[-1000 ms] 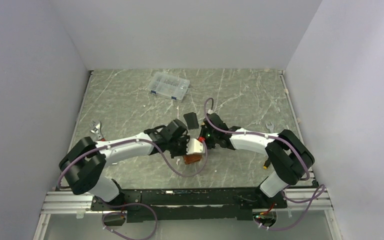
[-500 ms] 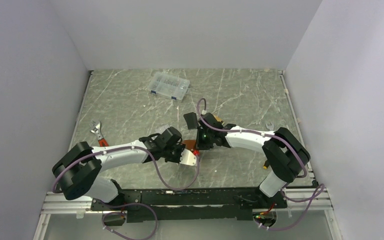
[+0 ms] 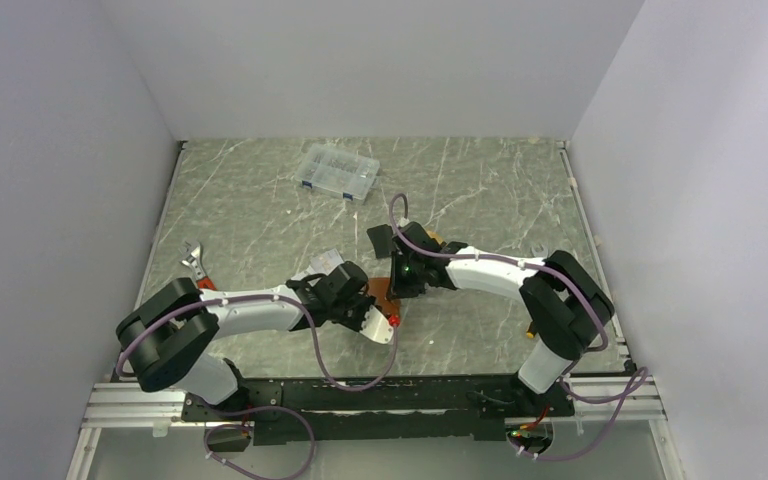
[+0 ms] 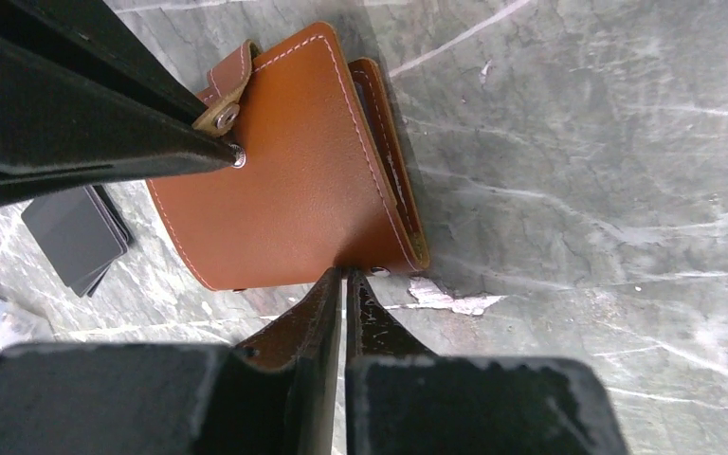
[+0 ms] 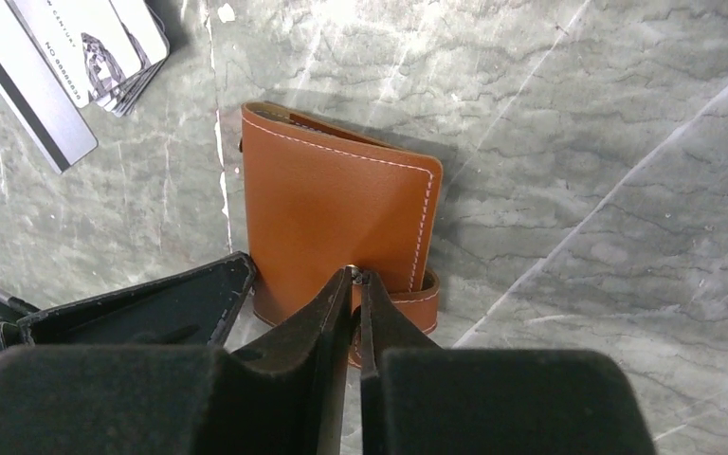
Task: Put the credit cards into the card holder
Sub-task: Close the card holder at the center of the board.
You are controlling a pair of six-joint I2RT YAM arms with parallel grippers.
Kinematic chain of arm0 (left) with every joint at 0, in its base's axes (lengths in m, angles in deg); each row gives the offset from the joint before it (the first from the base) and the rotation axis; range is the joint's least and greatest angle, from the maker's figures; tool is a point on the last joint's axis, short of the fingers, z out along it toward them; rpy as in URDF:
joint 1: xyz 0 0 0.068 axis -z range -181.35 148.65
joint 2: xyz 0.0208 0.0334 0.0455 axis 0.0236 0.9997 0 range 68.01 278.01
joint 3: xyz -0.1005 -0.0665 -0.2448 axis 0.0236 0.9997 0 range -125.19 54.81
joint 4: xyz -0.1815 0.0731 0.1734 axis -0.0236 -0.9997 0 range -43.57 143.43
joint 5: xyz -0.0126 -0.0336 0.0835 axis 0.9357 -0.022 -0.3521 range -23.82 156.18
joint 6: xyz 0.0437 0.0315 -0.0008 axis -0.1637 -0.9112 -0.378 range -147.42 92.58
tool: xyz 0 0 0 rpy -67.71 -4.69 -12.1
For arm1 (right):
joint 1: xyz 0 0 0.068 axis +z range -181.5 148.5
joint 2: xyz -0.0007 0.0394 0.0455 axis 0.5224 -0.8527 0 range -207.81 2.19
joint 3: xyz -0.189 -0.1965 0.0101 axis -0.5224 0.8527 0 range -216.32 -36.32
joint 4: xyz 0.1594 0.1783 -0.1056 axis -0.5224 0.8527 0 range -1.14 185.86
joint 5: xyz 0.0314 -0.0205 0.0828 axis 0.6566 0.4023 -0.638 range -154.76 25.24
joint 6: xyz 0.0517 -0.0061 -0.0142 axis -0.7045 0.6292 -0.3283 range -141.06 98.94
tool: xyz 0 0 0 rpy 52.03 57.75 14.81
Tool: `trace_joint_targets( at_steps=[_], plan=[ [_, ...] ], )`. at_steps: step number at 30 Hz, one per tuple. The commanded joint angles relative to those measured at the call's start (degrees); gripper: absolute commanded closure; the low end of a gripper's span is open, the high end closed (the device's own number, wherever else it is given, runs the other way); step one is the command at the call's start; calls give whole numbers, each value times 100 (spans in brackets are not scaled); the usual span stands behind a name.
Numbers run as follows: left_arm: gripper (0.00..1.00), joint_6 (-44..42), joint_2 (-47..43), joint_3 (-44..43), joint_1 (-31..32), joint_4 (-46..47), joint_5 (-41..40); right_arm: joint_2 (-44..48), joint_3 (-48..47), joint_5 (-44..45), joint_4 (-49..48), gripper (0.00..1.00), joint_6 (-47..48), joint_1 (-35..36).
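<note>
Currently: card holder (image 4: 294, 180) lies flat on the table (image 4: 578, 190) between the two arms, folded shut, brown outer face up, white stitching visible. Inner layers show along one long edge.

Left gripper (image 4: 344, 277): fingers pressed together, only a hairline slit between them. Tips touch the holder's near edge at table level. Nothing seen between the pads.

Right gripper (image 5: 355, 277): comes in from the opposite side, fingers likewise drawn almost together. Tips sit at the metal snap (image 4: 227, 116) on the strap (image 5: 408, 308). They appear to nip the strap tab there, but the fingers cover the contact in both wrist views, so the pinch is not confirmed.

Credit cards (image 5: 85, 47): none in the holder. A small fanned stack of silver-grey cards, printed face up, lies on the table apart from the holder. A single grey card (image 5: 28, 90) with a dark stripe sits just beside the stack. In the top view these lie to the holder's left, a little farther from the arm bases.

Other items: small black rectangle (image 4: 71, 232) on the table beyond the right gripper, near the holder and not touching it. Clear compartment box (image 3: 338, 172) well apart, toward the far edge. Wrench (image 3: 194, 262) near the left edge of the table.
</note>
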Motion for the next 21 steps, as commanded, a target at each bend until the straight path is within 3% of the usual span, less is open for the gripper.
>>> trace_joint_targets(
  at_steps=[1,21],
  plan=[
    [91,-144,197,-176,43,-188,44,-33,-313,116,386,89,174,27],
    [95,52,235,-241,67,-413,91,432,-394,355,995,73,352,37]
  ],
)
